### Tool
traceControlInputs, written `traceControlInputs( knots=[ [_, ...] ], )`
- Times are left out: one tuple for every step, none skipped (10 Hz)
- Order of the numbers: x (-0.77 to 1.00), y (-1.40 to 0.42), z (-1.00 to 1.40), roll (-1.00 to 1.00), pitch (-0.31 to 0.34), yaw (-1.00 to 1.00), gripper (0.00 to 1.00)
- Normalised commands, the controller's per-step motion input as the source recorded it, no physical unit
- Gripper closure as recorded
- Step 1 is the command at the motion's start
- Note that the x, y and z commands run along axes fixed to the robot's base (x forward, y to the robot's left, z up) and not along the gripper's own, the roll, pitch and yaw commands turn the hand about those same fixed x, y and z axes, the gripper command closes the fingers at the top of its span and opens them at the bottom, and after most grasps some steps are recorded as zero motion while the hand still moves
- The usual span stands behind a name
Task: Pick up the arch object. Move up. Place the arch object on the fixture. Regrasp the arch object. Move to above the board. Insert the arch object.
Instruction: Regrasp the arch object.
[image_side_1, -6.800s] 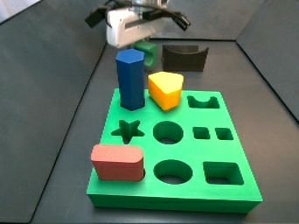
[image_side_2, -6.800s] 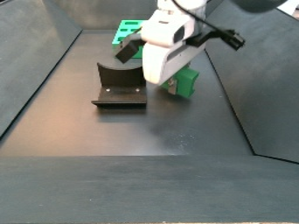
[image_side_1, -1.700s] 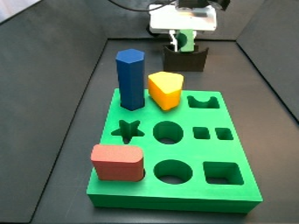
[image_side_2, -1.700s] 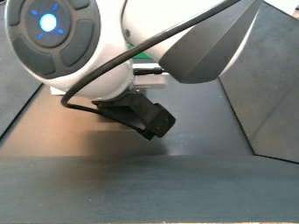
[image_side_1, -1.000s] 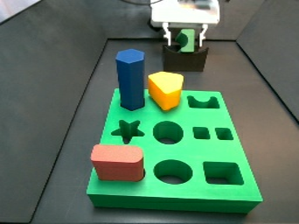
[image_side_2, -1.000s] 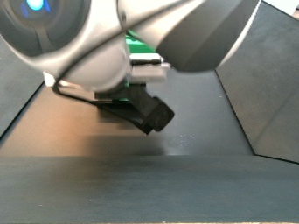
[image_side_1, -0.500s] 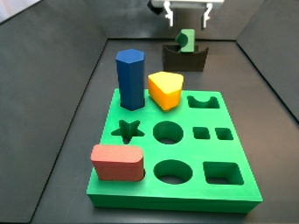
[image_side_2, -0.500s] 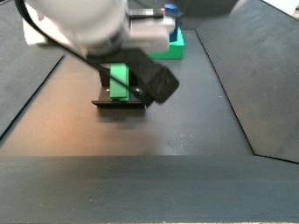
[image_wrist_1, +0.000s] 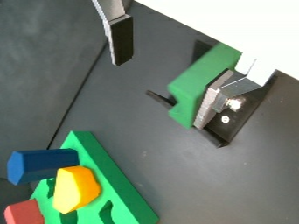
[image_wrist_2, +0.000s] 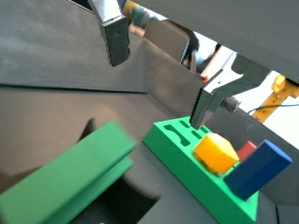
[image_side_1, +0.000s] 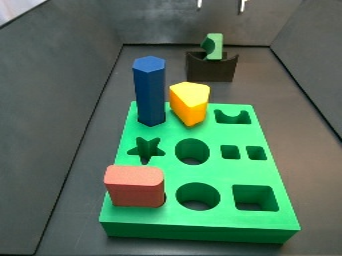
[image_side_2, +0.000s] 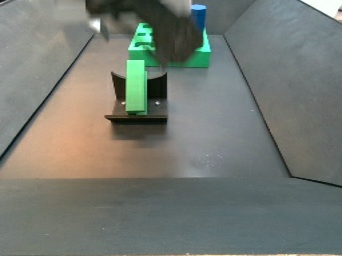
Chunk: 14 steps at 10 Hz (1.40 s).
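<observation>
Side views show the arch (image_side_1: 211, 45) lying tilted on the fixture (image_side_1: 211, 68), at 12 o'clock from the board (image_side_1: 201, 205). Wrist views show the gripper (image_wrist_1: 173, 66) raised above it, fingers (image_wrist_1: 119, 37) apart, holding nothing

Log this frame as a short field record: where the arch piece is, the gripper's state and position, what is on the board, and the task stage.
arch object: lying on the fixture, tilted
gripper: open, holding nothing, raised above the arch object
board: blue prism, yellow block and red block standing on it
arch hole: empty
stage: placed on the fixture, regrasp not yet done
</observation>
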Motion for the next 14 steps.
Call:
traceControlInputs(
  knots=[
    [-0.11,-0.75,0.52,1.00,0.038,0.01,0.00],
    [-0.07,-0.52,0.23,1.00,0.036,0.01,0.00],
    [-0.04,-0.34,0.05,1.00,0.034,0.01,0.00],
    [-0.02,-0.14,0.03,1.00,0.033,0.01,0.00],
    [-0.03,-0.01,0.05,1.00,0.032,0.01,0.00],
    [-0.03,0.00,0.02,1.00,0.025,0.01,0.00],
    [-0.04,-0.01,0.01,1.00,0.018,0.01,0.00],
    [-0.04,-0.01,0.00,1.00,0.014,0.01,0.00],
    [-0.03,-0.02,0.01,1.00,0.005,0.01,0.00],
    [-0.02,-0.02,0.01,1.00,0.002,0.01,0.00],
    [-0.02,-0.02,0.01,1.00,-0.004,0.01,0.00],
    [-0.02,-0.01,0.00,1.00,-0.004,0.01,0.00],
    [-0.01,-0.02,0.01,1.00,0.000,0.02,0.00],
    [-0.01,-0.02,0.01,1.00,0.005,0.02,0.00]
  ],
)
